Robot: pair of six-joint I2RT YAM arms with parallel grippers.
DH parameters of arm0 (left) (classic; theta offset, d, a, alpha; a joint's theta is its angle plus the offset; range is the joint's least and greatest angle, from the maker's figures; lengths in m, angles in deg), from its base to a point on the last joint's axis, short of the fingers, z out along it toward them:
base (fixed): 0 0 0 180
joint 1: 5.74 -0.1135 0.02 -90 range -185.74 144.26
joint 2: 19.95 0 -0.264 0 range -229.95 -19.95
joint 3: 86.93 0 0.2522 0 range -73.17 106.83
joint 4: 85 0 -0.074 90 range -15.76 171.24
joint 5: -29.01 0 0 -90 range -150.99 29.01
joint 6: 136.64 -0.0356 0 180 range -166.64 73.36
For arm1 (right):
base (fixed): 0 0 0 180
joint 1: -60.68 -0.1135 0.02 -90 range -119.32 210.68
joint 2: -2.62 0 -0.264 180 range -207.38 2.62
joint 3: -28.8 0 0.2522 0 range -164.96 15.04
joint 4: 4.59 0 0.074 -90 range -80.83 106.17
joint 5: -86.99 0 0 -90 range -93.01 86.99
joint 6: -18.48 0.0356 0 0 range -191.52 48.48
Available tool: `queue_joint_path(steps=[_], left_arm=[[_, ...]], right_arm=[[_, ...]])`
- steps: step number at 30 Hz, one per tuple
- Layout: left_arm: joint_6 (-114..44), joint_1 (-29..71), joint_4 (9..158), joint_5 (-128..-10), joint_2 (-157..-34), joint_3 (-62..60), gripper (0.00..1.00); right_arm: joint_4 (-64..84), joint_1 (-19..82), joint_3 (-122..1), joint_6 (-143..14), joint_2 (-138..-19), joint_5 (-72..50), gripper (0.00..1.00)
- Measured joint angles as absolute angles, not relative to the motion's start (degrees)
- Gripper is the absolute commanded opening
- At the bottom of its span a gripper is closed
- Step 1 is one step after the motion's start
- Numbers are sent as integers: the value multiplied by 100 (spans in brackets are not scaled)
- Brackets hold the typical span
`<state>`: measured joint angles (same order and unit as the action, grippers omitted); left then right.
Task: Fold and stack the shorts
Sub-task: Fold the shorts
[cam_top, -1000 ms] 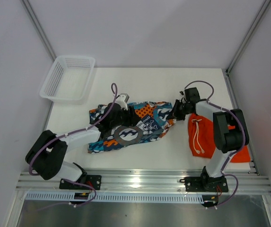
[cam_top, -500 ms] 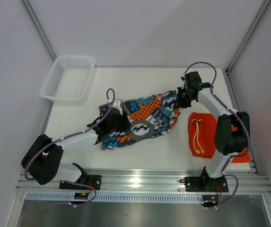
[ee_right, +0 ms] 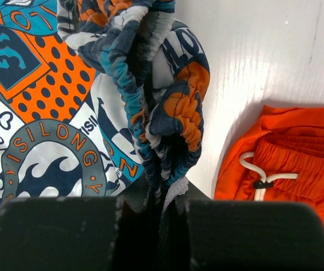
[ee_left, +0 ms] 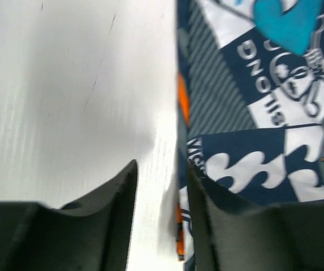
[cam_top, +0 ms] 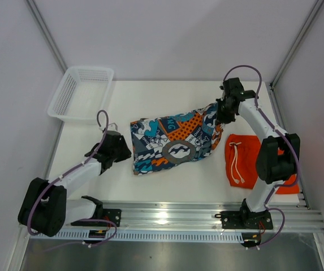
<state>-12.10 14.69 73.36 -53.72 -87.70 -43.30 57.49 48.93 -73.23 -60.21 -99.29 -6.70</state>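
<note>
The right gripper was clamped on the bunched elastic waistband of the printed shorts, its fingertips buried in the gathered fabric and hard to make out from the wrist camera. From above, that gripper held the far-right corner of the printed shorts raised while the rest of the pair lay spread across the middle of the table. The left gripper rested low over the table with its jaws apart and bare white surface and the left edge of the printed shorts between them. Its right finger lay just beside the near-left edge of the printed shorts, and contact could not be confirmed. The overhead view put the left gripper just left of the pair. The orange shorts, their white drawstring showing, lay near the table's right edge, close to the printed pair and partly hidden by the right arm. The right wrist view cut the orange shorts off at the frame's edge. A white mesh basket stood at the far-left corner, well apart from both pairs, which lay on the table outside it.
</note>
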Motion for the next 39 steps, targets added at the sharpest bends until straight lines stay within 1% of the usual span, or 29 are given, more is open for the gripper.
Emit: queue_joint_path(steps=[3,7,10,18,23,27,33,39], left_arm=[[-1210,1303,7419,-5595,-9080,-4395,34],[-1212,1253,7721,-5964,-9557,-4404,30],[-1212,1248,8117,-6187,-9806,-4371,24],[-1203,1248,8923,-6613,-10414,-4227,15],[-1208,1248,9120,-6681,-10514,-4223,14],[-1208,1248,9135,-6699,-10514,-4231,14],[-1208,1250,9144,-6710,-10431,-4312,14],[-1208,1301,9039,-6648,-10291,-4387,13]], right_arm=[[5887,4775,-7548,-6089,-9997,-466,1],[6064,4561,-7779,-6128,-10130,-193,0],[6245,4406,-7941,-6130,-10211,-40,0],[6857,3794,-8807,-6124,-10338,436,0],[7183,3263,-9320,-6078,-10428,699,2],[7384,2799,-9670,-5962,-10646,1018,0],[7688,2152,-10162,-5658,-11361,1422,0],[7895,1746,-10783,-5361,-12106,1538,0]])
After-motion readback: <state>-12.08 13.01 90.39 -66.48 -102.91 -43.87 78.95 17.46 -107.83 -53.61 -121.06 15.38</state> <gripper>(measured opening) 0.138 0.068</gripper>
